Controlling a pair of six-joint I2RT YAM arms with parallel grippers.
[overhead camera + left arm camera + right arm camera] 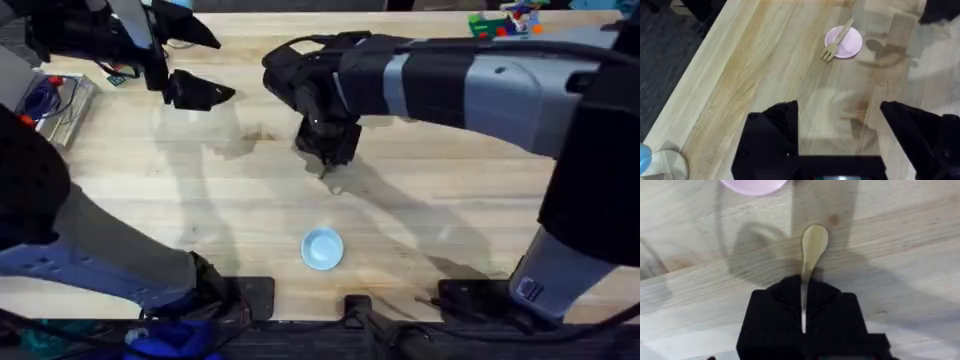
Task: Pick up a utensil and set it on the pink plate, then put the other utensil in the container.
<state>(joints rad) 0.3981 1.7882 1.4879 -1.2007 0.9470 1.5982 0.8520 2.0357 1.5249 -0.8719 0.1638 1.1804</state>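
Nearest the arm bases, a small round light blue plate (322, 248) sits alone on the pale wooden table (450, 200), close to the near edge, with bare board on all sides of it.

Further out, at mid-table, the right gripper (804, 311) points down, its black fingers closed flat on the thin handle of the small light wooden spoon (811, 250). The spoon's oval bowl projects beyond the fingertips, over bare wood. I cannot tell whether the bowl touches the board. Open tabletop lies to the right of this arm.

Beyond the spoon bowl lies the small round pale pink plate (844, 41); its rim is near the bowl but apart from it. The small light wooden fork (836, 41) lies across that plate, handle over the centre, tines overhanging the rim onto the table.

The left gripper (839, 131) hangs at the far left, jaws spread wide, holding nothing, over bare board. The table's far edge runs just beside it, dark floor beyond.
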